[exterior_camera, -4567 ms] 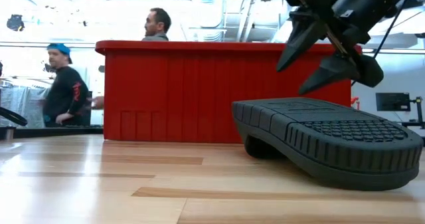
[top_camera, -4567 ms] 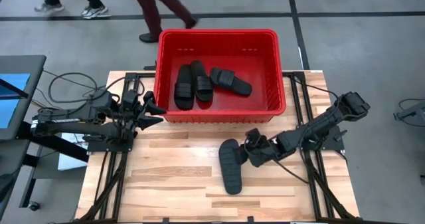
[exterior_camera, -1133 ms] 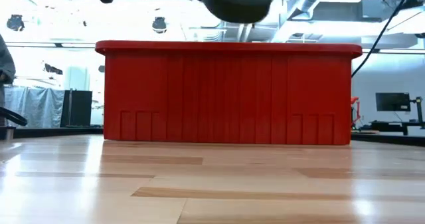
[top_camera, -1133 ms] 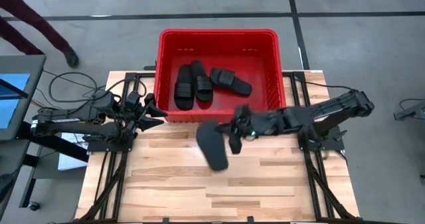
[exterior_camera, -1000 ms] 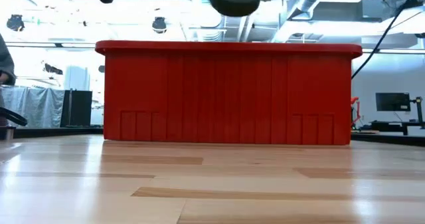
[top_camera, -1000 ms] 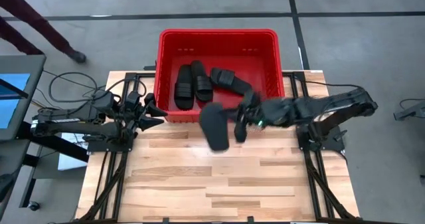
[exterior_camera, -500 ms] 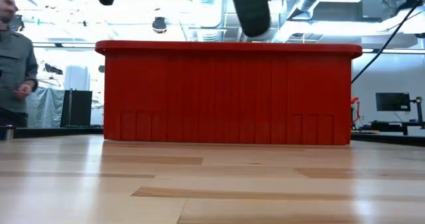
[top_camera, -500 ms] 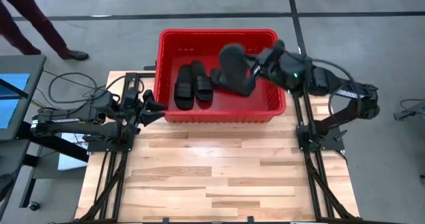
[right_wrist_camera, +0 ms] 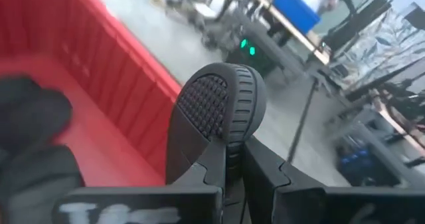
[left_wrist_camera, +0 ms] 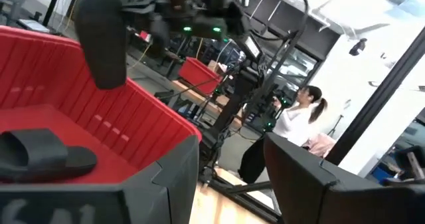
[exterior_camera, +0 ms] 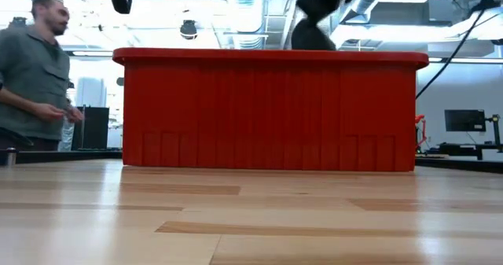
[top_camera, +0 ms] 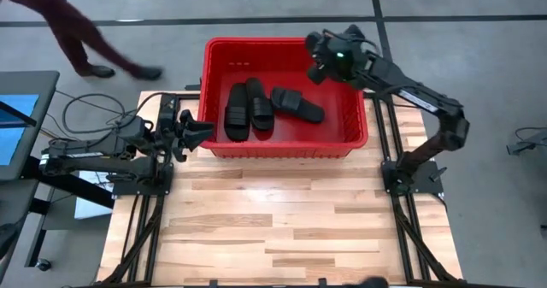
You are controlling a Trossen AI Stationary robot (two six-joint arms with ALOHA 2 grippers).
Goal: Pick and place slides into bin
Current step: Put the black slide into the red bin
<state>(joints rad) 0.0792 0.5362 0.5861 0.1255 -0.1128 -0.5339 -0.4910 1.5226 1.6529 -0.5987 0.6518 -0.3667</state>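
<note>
Right wrist view showed my right hand [right_wrist_camera: 229,167] clamped on the fourth slide [right_wrist_camera: 216,117], my two fingers [right_wrist_camera: 262,164] pinching it near one end so that the ribbed sole faced the camera and the free end stood out past the fingertips. Beyond it lay the red inner wall of the bin [right_wrist_camera: 113,64], with dark shapes of the stowed slides on the bin floor.

From the high view, my right hand [top_camera: 329,61] was recorded over the far right corner of the bin [top_camera: 282,147], above the interior and inside the rim line. Three slides [top_camera: 250,107] already lay on the bin floor: two side by side with their long axes running front to back, the third [top_camera: 297,104] angled across beside them. The left wrist view showed the held slide [left_wrist_camera: 103,38] hanging with its long axis roughly upright, clear above the rim.

In my judgement the coming release turns on one relation: the held slide hung above open bin floor at the far right, its free end pointing down, so opening should drop it in.

My left hand [top_camera: 195,130] waited just outside the bin's left wall, fingers spread and empty. A person [exterior_camera: 31,68] was noted beyond the table [top_camera: 273,228].
</note>
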